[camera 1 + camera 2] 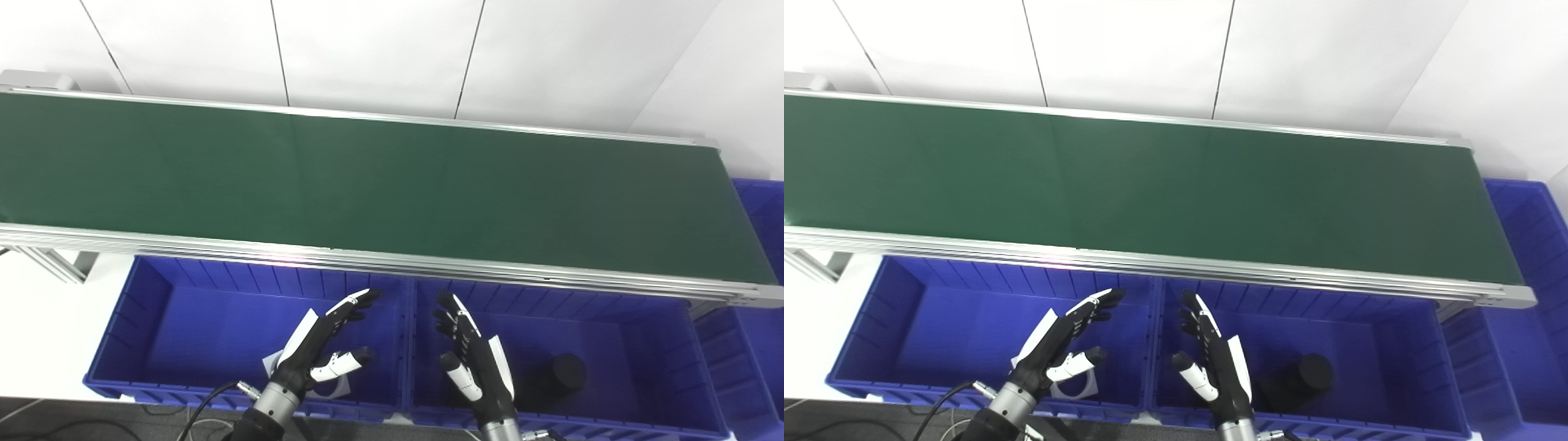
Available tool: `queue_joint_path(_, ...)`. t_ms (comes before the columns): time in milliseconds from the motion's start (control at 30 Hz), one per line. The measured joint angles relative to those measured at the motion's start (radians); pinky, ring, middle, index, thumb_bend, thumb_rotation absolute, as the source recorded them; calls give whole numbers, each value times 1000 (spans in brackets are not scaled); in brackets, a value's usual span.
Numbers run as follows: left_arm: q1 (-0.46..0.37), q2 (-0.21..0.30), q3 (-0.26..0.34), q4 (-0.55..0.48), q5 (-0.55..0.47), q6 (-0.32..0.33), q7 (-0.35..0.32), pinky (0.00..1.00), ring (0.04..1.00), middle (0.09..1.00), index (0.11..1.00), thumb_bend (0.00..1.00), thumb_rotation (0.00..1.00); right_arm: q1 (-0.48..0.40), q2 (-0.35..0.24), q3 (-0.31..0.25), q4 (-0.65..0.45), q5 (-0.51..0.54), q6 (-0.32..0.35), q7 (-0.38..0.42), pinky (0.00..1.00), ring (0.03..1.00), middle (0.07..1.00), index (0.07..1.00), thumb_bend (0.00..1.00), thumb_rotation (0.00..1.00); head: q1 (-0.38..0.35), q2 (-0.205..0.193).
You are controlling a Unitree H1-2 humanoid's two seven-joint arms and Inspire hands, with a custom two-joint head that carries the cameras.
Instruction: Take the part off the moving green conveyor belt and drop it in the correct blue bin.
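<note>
Nearest the cam: both hands, palms facing each other, hovering over the blue bins. Left hand [321,349] is spread wide w/ fingers [355,301] straight and thumb sticking out, holding nothing, over the right end of the left bin [131,318]. Right hand [474,358] is the same deal, fingers apart, empty, over the left end of the right bin [649,318]. A white part [1078,383] lies on the left bin's floor, partly hidden under the left hand. A black cylinder [560,376] stands upright in the right bin, just right of the right hand. Green conveyor belt [380,184] runs left-right on the far side of the bins, bare as far as I can see. Third blue bin [759,343] sits off the belt's right end.
</note>
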Motion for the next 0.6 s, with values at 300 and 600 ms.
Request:
queue_joint_path(300, 1, -2, -9, -4, 2, 0, 0, 826, 882, 896, 853, 860, 845, 1, -10, 8, -4, -1, 0, -20, 840, 883, 923, 940, 983, 937, -25, -11)
queue_joint_path(600, 1, 29, -8, 5, 2, 0, 9, 852, 897, 906, 880, 833, 888, -16, 6, 34, 36, -3, 0, -38, 833, 875, 918, 923, 975, 883, -163, -40)
